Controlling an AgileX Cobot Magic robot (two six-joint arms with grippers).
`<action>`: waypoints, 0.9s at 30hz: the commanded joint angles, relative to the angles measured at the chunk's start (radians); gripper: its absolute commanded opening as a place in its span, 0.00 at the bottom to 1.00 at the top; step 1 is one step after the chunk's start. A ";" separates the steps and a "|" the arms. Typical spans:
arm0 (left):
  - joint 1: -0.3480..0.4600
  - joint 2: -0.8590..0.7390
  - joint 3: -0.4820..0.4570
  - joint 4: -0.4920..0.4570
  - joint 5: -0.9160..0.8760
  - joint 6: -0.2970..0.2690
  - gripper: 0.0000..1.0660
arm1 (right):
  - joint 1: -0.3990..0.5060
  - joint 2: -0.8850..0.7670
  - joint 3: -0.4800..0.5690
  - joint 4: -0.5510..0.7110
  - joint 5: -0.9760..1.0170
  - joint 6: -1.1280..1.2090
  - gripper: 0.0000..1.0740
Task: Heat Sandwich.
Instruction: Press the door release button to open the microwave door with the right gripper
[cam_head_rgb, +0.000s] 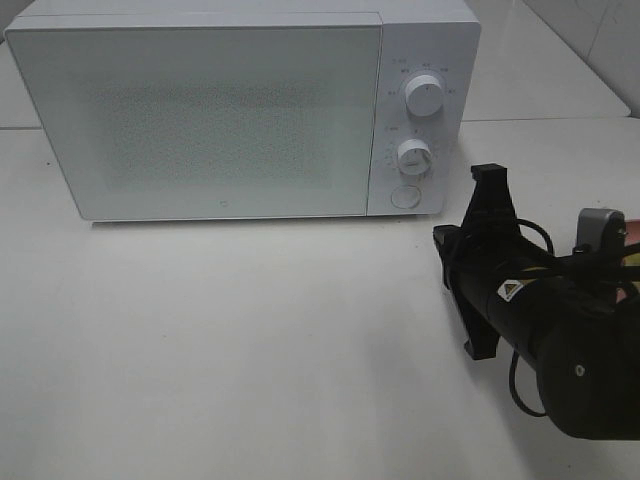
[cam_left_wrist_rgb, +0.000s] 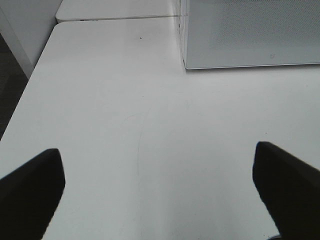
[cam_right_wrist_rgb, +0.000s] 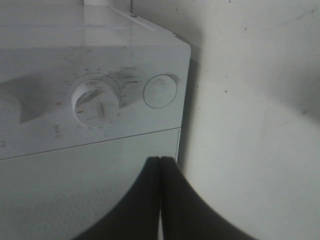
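The right gripper (cam_right_wrist_rgb: 160, 161) was seen clenched, its two black fingers pressed flat together with nothing held between them. It was pointed at the front of the white microwave (cam_head_rgb: 220, 110), by the control panel. The round button (cam_right_wrist_rgb: 160, 91) and the lower knob (cam_right_wrist_rgb: 95, 100) were seen just ahead of the fingertips. Whether the microwave was touched could not be told. In the high view the right arm was seen reaching in from the lower right, with its gripper just beside the microwave's lower right corner.

The microwave door (cam_head_rgb: 200, 115) was shut, and nothing could be made out through its speckled panel. A second knob (cam_head_rgb: 425, 97) was set above the lower one.

The left gripper (cam_left_wrist_rgb: 160, 195) was found released, its fingers (cam_left_wrist_rgb: 32, 192) spread wide over the bare white table (cam_left_wrist_rgb: 150, 115) and nothing grasped. A corner of the microwave was seen ahead of it and to one side, well apart.

The sandwich could not be placed with certainty. Only a sliver of pink and yellow (cam_head_rgb: 630, 257) was shown at the right edge of the high view, behind the right arm, and too little of it was seen to be named.
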 joint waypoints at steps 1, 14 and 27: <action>-0.007 -0.027 0.004 0.001 -0.004 -0.004 0.92 | 0.000 0.033 -0.035 -0.018 0.001 0.014 0.00; -0.007 -0.027 0.004 0.001 -0.004 -0.004 0.92 | -0.122 0.133 -0.165 -0.147 0.064 0.025 0.00; -0.007 -0.027 0.004 0.001 -0.004 -0.004 0.92 | -0.209 0.233 -0.308 -0.204 0.131 0.040 0.00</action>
